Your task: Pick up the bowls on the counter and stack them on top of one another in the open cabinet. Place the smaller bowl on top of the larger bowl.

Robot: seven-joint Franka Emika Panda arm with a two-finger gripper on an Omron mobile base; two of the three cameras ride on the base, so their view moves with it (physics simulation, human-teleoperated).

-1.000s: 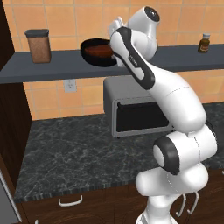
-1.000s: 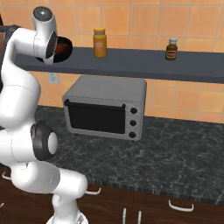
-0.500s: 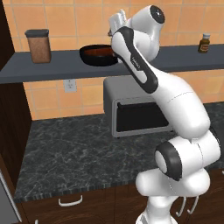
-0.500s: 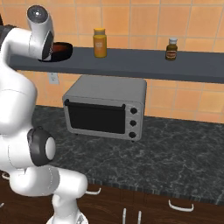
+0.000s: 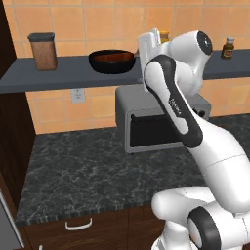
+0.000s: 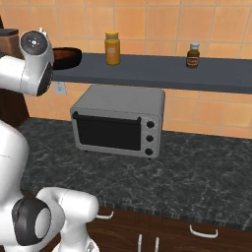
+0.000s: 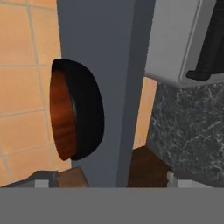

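The counter (image 5: 97, 166) lies bare in front of the toaster oven (image 6: 118, 120). Up on the shelf (image 5: 68, 71) the black bowl (image 5: 112, 62) stands with the brown bowl (image 5: 111, 57) nested inside it, as half a second ago. The hand has pulled back right of the bowls since then; I cannot tell whether the gripper (image 5: 149, 41) is open. A jar (image 5: 43, 51) stands far left.

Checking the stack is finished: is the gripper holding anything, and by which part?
Nothing; the brown bowl sits inside the black bowl on the shelf, apart from the arm.
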